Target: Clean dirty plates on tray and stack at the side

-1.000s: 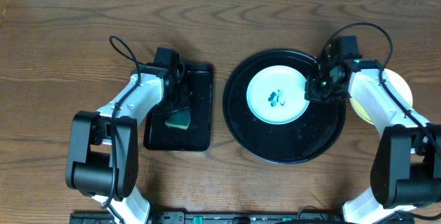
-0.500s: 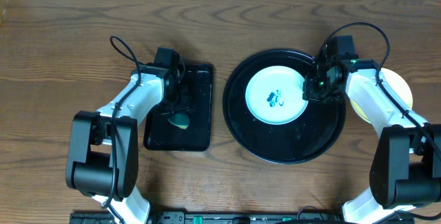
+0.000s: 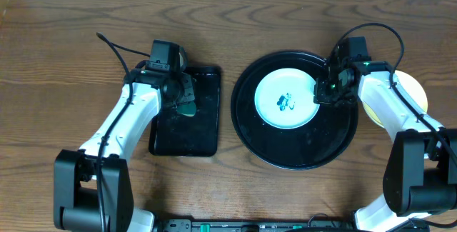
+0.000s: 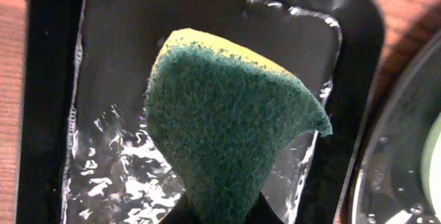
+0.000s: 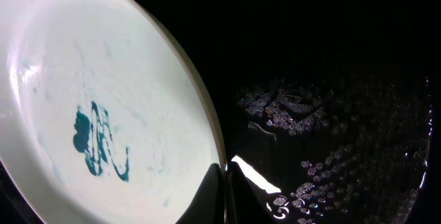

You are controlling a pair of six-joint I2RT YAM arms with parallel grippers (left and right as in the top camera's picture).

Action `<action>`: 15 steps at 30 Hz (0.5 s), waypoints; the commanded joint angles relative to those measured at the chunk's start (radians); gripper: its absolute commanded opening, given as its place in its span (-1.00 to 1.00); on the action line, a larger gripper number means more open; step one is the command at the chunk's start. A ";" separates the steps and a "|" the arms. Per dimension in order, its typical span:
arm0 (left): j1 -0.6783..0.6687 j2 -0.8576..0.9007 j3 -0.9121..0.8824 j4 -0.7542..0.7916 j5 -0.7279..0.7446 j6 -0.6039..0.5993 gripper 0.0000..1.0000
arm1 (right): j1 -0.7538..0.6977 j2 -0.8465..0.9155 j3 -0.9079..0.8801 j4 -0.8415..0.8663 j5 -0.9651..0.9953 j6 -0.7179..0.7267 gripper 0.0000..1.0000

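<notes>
Surface: brown wood-grain tabletop (image 3: 285, 11), with both my arms reaching in from the near edge.
Main tray: round black tray (image 3: 300, 157) sits right of centre, glossy, with droplets on its floor in my right wrist view.
Dirty dish: pale blue plate (image 3: 285, 82) lies inside that tray, with a blue-green scribble (image 3: 287, 103) at its centre.
Right side: right gripper (image 3: 330, 93) sits at the plate's right rim, fingers pinched tight on the edge.
Second dish: yellow plate (image 3: 418, 89) lies on bare wood just right of the tray, mostly hidden under my right arm.
Wash station: rectangular tray (image 3: 193, 135) sits left of the round one, apart from it, with water on its floor.
Left side: left gripper (image 3: 182, 100) is over that tray, fingers clamped on the sponge (image 4: 227, 127).
Sponge detail: green scouring face towards my wrist camera, yellow layer behind; I can't tell if it touches the water.
</notes>
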 commanded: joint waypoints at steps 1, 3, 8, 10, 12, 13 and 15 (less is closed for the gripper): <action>0.002 -0.009 0.025 0.001 -0.009 0.011 -0.85 | 0.014 0.010 0.012 0.002 0.010 0.011 -0.97; 0.002 -0.009 0.025 0.002 -0.009 0.011 -0.85 | 0.014 0.010 0.012 0.002 0.010 0.011 -0.97; 0.002 -0.013 0.025 0.016 -0.009 0.011 -0.85 | 0.013 0.010 0.012 0.002 0.010 0.011 -0.97; 0.002 -0.026 0.025 0.030 -0.009 0.029 -0.85 | 0.014 0.010 0.012 0.001 0.010 0.011 -0.97; 0.002 -0.048 0.025 0.054 -0.010 0.047 -0.85 | 0.014 0.010 0.012 0.002 0.010 0.011 -0.97; 0.002 -0.068 0.025 0.078 -0.010 0.059 -0.85 | 0.014 0.010 0.012 0.002 0.010 0.011 -0.98; 0.002 -0.097 0.025 0.118 -0.009 0.076 -0.85 | 0.014 0.010 0.012 0.002 0.010 0.011 -0.97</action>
